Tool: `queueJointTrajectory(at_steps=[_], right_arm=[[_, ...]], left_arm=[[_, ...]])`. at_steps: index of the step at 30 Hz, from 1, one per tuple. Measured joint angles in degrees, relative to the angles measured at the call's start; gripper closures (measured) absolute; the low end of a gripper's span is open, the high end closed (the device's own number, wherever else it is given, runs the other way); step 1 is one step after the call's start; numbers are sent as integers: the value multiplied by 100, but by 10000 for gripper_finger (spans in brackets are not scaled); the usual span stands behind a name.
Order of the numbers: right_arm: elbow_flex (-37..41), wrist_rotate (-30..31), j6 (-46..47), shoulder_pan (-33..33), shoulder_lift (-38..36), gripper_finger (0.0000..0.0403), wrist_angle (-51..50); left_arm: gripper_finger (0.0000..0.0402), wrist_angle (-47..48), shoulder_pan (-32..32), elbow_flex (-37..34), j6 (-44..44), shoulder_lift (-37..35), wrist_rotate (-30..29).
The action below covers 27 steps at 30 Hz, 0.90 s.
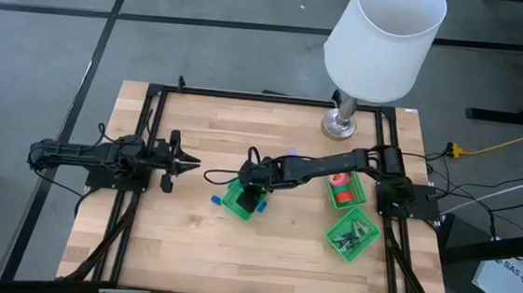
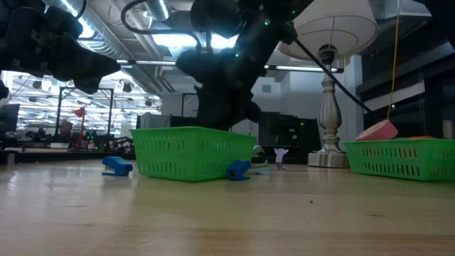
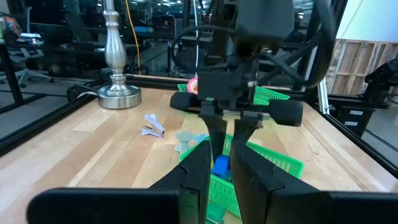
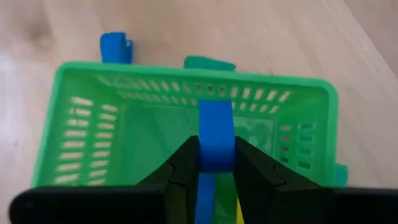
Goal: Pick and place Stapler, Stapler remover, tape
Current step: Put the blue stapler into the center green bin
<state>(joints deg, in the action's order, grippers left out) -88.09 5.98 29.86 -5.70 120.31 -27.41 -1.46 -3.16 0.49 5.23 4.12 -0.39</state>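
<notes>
Wooden tabletop, pale butcher-block, carries all items; a black frame runs along its edges.

1. Near zone. The left gripper hovers above the table's left half, apart from every item. In the left wrist view its two fingers stand close together with only a narrow gap, and nothing is between them.

2. Centre zone. A green mesh basket sits near the table centre. The right gripper is positioned directly above this basket, and its fingers are clamped on a blue oblong item that points down into the basket opening. Whether this item is a stapler or a staple remover cannot be told. A small blue piece lies on the wood just beside the basket's left side. In the right wrist view, a teal piece lies just outside the basket wall, close to that blue piece.

3. Right zone. Two further green baskets stand near the right arm's base. The upper right basket holds a red tape roll. The lower right basket holds dark objects, too small to identify.

4. Far zone. A small pale purple object lies on the wood between the centre basket and the lamp. The lamp, with white shade and metal base, stands at the far right edge.
</notes>
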Motion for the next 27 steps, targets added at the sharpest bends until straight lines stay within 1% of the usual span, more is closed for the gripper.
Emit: queueJointTrajectory(at_steps=[11,15,27], right_arm=[[0,477,358,99,151,319,-195],[0,498,418,105,151,316,-249],[0,500,417,110,151,263,-419]], left_arm=[[343,-2,0,0,0,0,-2],[343,-2,0,0,0,0,-2],[343,-2,-1,0,0,1,-1]])
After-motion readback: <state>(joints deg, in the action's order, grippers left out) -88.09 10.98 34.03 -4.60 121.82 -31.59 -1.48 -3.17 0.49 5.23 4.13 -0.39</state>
